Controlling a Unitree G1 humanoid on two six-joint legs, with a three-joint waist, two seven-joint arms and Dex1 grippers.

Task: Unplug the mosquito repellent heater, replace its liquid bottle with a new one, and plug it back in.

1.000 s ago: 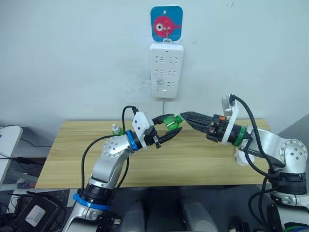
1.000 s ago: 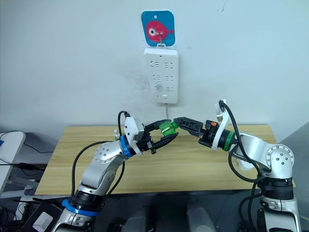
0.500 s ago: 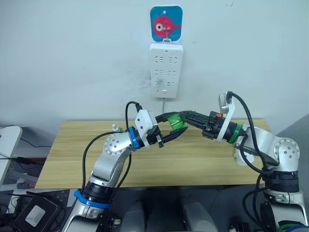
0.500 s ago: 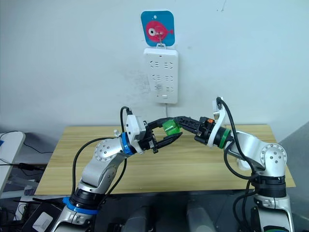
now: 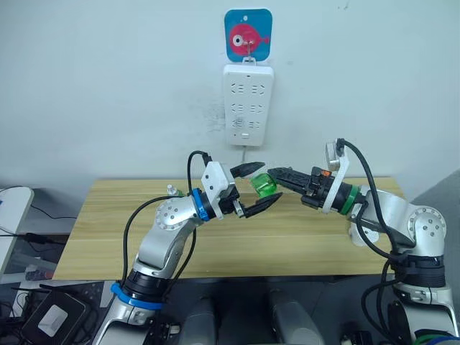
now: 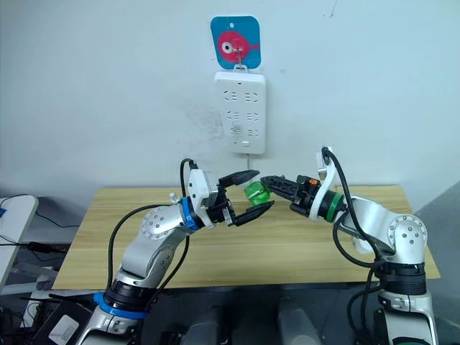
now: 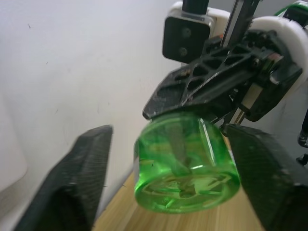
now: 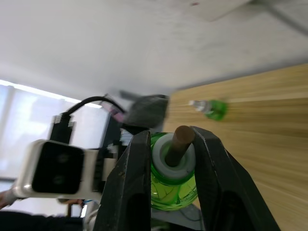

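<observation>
The right hand (image 5: 275,175) is clamped on the green bottle (image 5: 263,185). The left hand (image 5: 259,187) is wide apart around it, above the tabletop (image 5: 108,230).

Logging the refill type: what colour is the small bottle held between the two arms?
Translucent green plastic bottle, clearest in the left wrist view.

Surface: light wooden table (image 5: 287,244) against the white wall.
On it: small green bottle (image 5: 172,190), upright near the far left edge.
</observation>
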